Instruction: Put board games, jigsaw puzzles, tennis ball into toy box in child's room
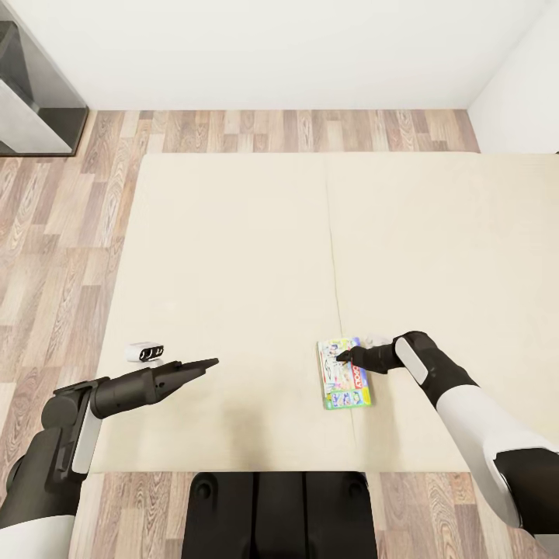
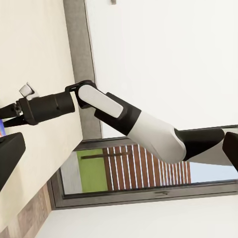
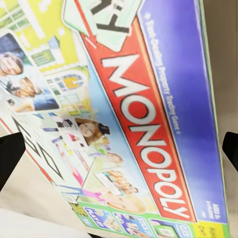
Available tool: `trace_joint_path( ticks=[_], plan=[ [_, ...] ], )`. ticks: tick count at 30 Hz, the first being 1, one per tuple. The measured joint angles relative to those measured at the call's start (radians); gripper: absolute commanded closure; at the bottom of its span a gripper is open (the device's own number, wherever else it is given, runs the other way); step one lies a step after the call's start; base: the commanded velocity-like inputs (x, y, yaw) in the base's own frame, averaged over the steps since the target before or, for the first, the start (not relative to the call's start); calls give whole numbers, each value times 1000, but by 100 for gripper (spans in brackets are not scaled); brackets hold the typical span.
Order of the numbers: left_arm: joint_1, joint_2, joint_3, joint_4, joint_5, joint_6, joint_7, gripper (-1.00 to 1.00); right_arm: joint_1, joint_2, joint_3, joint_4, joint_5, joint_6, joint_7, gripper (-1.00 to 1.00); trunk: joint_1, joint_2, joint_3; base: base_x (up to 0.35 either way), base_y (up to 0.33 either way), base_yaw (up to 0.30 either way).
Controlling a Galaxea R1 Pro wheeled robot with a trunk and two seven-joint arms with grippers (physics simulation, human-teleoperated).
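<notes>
Home bedroom, simulator render. Wide bed (image 1: 233,256) with plain beige mattress seen from above, grey frame edge seen in left wrist view. Wood-plank floor (image 1: 54,233) laid around bed, white walls (image 1: 272,46) behind. Dark-framed window (image 2: 148,183) seen low by floor. Monopoly game box (image 1: 344,373) lain on mattress: child's room suggested.

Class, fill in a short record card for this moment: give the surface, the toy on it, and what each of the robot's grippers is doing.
surface: beige bed, wood-plank floor around it
toy: Monopoly board game lying flat on the bed near its near edge
right gripper: over the game's cover, fingers spread to either side in the right wrist view, open, not gripping yet
left gripper: above bare mattress, away from the game, holding nothing; whether it is open is unclear
</notes>
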Motion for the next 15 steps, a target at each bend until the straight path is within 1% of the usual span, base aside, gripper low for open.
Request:
trace_joint_path(
  ticks=[15],
  plan=[
    [0,0,0,0,0,0,0,-100,0,-1,0,0,-2,3,1,-100,0,0,0,0,0,0]
  ],
)
